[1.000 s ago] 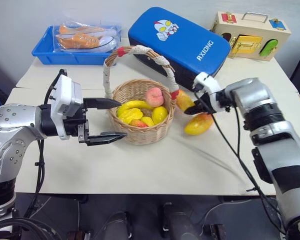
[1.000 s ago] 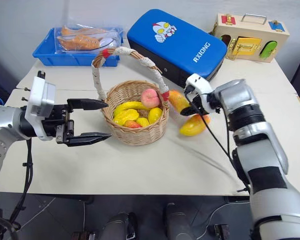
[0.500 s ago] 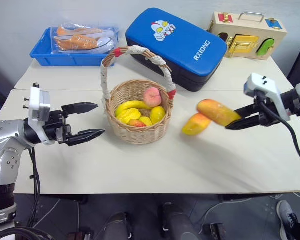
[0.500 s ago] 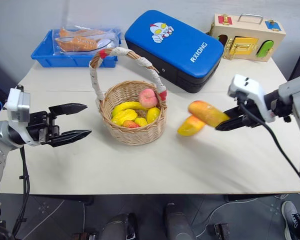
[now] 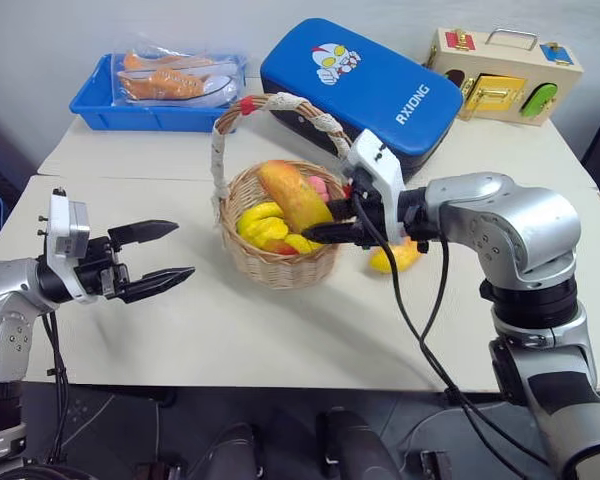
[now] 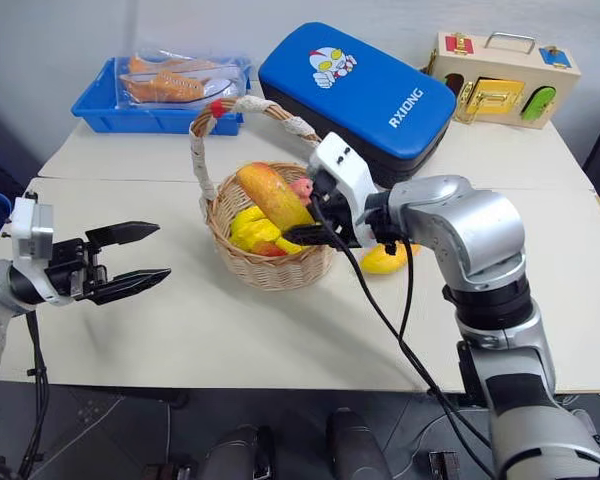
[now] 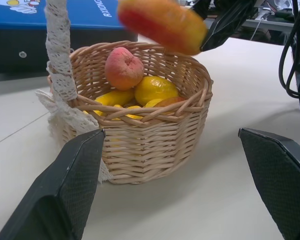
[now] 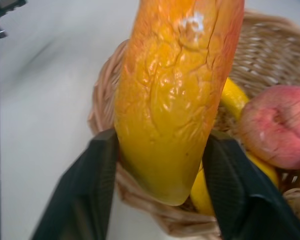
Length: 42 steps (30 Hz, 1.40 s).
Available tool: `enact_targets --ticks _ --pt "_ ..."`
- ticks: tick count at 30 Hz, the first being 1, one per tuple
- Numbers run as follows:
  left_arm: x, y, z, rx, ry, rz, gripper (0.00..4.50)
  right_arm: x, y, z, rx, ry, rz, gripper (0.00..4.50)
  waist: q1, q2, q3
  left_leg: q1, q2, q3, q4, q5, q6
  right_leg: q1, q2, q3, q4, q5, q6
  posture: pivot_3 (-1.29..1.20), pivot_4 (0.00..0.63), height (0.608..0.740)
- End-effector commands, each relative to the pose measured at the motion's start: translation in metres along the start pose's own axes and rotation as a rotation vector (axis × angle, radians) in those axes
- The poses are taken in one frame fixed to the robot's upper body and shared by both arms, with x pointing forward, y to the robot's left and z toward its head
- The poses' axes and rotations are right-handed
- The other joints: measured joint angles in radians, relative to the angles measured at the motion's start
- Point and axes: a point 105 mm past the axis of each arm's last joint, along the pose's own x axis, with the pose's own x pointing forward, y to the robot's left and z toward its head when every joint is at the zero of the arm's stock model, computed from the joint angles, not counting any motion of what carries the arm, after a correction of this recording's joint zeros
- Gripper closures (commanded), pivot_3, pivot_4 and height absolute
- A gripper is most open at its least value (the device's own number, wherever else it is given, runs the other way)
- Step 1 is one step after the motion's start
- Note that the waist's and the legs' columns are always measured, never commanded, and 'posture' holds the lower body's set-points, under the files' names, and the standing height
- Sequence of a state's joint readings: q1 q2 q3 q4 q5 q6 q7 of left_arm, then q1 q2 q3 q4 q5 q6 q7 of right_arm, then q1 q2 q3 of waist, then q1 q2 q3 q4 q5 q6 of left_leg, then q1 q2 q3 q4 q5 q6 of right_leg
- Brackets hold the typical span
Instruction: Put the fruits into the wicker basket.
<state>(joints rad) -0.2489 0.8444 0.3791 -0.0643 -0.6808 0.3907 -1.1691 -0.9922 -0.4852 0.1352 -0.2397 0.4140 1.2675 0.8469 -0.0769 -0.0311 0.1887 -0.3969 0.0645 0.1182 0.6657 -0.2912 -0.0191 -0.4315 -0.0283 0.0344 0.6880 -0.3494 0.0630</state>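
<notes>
**One mango over the basket, one on the table**

One mango (image 5: 294, 195) sits between the right end effector's (image 5: 325, 222) black fingers at frame centre, over the wicker basket (image 5: 271, 262). In the right wrist view both fingers touch its sides. The peach (image 7: 123, 68) lies in the basket among other fruits. The second mango (image 5: 397, 258) lies on the table (image 5: 280, 330), just right of the basket. At lower left, the left end effector (image 5: 150, 258) hangs empty, fingers wide apart.

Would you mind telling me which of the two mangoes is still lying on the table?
The mango beside the wicker basket, partly hidden behind the right arm. The other mango is up over the basket at the right gripper.
</notes>
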Motion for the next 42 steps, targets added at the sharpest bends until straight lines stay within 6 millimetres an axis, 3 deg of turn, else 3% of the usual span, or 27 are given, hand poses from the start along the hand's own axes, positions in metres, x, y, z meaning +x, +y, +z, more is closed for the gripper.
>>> enact_targets --ticks 1,3,8,11,15,19,23,26,29,33,35,39,42 --pt "0.000 -0.006 0.014 0.045 -0.022 -0.013 0.00 -0.008 0.012 0.013 -0.033 -0.039 0.062 0.67 -0.002 0.000 0.000 0.000 0.000 0.000 0.000 0.000 0.000 0.000 0.000 0.000 0.000 0.000 0.000 0.00 0.150 0.740" --pt "0.001 -0.008 0.016 0.049 -0.027 -0.018 0.00 -0.019 0.014 0.008 -0.066 -0.034 0.082 0.06 -0.003 0.000 0.000 0.000 0.000 0.000 0.000 0.000 0.000 0.000 0.000 0.000 0.000 0.000 0.000 0.00 0.150 0.740" --pt "0.011 -0.018 0.020 0.093 -0.014 -0.079 0.00 -0.061 0.025 -0.007 -0.127 -0.113 0.193 0.06 0.003 0.000 0.000 0.000 0.000 -0.001 -0.001 -0.001 0.002 0.002 0.001 -0.001 -0.003 0.000 0.000 0.00 0.150 0.740" --pt "0.019 -0.024 0.028 0.119 -0.034 -0.112 0.00 -0.087 0.010 -0.033 -0.111 -0.076 0.067 0.06 0.010 0.000 0.000 0.000 0.000 -0.001 -0.001 -0.002 0.003 0.004 0.001 -0.001 -0.006 0.000 0.001 0.00 0.150 0.740" --pt "0.030 -0.031 0.031 0.127 -0.041 -0.166 0.00 -0.145 -0.025 -0.096 -0.172 -0.058 -0.236 0.06 0.027 -0.002 -0.001 0.001 0.000 -0.001 -0.002 -0.002 0.003 0.007 0.002 0.000 -0.010 0.000 0.001 0.00 0.150 0.740" --pt "0.037 -0.035 0.032 0.105 -0.040 -0.217 0.00 -0.210 -0.034 -0.163 -0.108 0.018 -0.477 0.06 0.043 -0.002 -0.001 0.007 -0.001 0.001 -0.003 -0.002 0.004 0.014 0.003 0.002 -0.016 0.000 0.001 0.00 0.150 0.740" --pt "0.043 -0.032 0.031 0.082 -0.037 -0.230 0.00 -0.239 -0.034 -0.199 -0.071 0.044 -0.633 0.06 0.028 -0.002 -0.001 0.018 0.000 0.003 -0.003 -0.003 0.005 0.025 0.003 0.004 -0.020 0.001 0.001 0.00 0.150 0.740" --pt "0.046 -0.031 0.032 0.087 -0.035 -0.234 0.00 -0.241 -0.034 -0.209 -0.094 0.046 -0.669 0.06 0.015 -0.002 -0.001 0.033 0.000 0.004 -0.011 -0.004 0.004 0.040 0.004 0.004 -0.025 0.000 0.001 0.00 0.150 0.740" --pt "0.047 -0.028 0.035 0.092 -0.034 -0.216 0.00 -0.228 -0.041 -0.197 -0.063 -0.014 -0.647 0.06 0.006 -0.002 -0.001 0.037 -0.001 0.006 -0.016 -0.003 0.002 0.040 0.004 0.007 -0.025 0.001 0.001 0.00 0.150 0.740" --pt "0.048 -0.026 0.038 0.120 -0.035 -0.199 0.00 -0.188 -0.037 -0.178 0.335 -0.020 -0.456 0.06 -0.004 -0.001 0.000 0.038 0.000 0.006 -0.017 -0.002 0.000 0.040 0.004 0.007 -0.025 0.000 0.001 0.00 0.150 0.740" --pt "0.048 -0.026 0.039 0.124 -0.035 -0.200 0.00 -0.173 -0.038 -0.166 0.425 -0.009 -0.410 0.06 -0.005 -0.001 0.000 0.038 0.001 0.005 -0.017 -0.002 0.000 0.039 0.004 0.007 -0.025 0.000 0.001 0.00 0.150 0.740" --pt "0.049 -0.033 0.037 0.111 -0.039 -0.212 0.00 -0.147 -0.080 -0.155 0.651 0.005 -0.618 0.06 -0.009 -0.002 -0.001 0.036 0.001 0.004 -0.017 -0.002 -0.001 0.038 0.004 0.007 -0.025 0.000 0.001 0.00 0.150 0.740" --pt "0.049 -0.038 0.036 0.103 -0.044 -0.208 0.00 -0.123 -0.093 -0.140 0.804 -0.030 -0.629 0.06 -0.006 -0.001 -0.001 0.032 0.000 0.005 -0.017 -0.001 -0.001 0.034 0.004 0.007 -0.025 0.001 0.000 0.00 0.150 0.740"
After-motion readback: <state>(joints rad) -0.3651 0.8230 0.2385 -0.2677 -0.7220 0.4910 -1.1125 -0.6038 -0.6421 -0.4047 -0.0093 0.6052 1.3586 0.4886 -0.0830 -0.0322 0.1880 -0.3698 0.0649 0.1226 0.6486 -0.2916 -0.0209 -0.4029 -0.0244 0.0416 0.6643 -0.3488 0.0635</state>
